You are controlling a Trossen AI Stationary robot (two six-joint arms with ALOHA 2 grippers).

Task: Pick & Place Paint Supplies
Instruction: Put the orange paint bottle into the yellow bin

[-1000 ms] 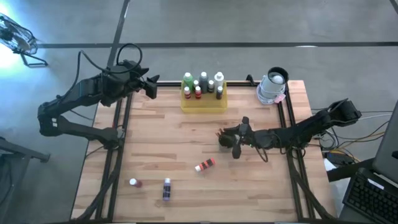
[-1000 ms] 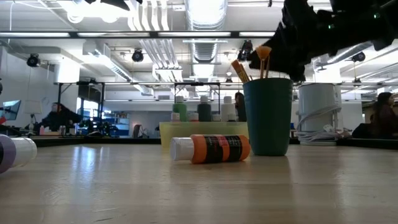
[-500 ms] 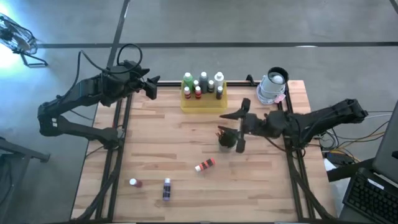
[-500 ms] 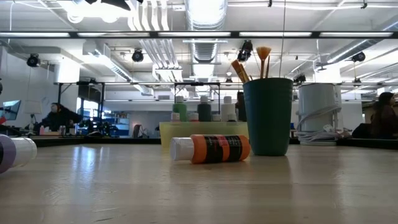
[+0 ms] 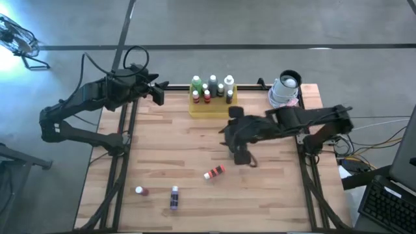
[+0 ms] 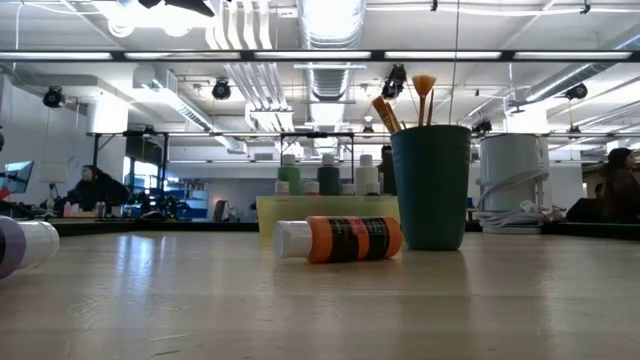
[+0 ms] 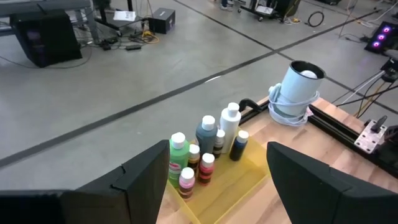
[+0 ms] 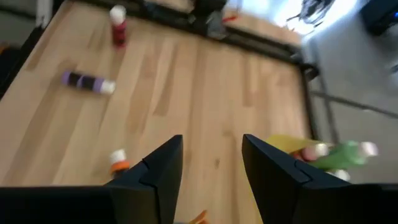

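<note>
Right gripper (image 5: 229, 133) above green cup (image 6: 431, 187), jaws apart, empty; left gripper (image 5: 160, 91) beside yellow tray (image 5: 213, 107), jaws wide, empty.

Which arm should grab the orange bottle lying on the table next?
Right, probably. The right gripper hangs open over mid-table, just up from the orange bottle, which lies on its side. The left gripper waits open off the table's far-left corner, beside the yellow tray, much farther away.
</note>
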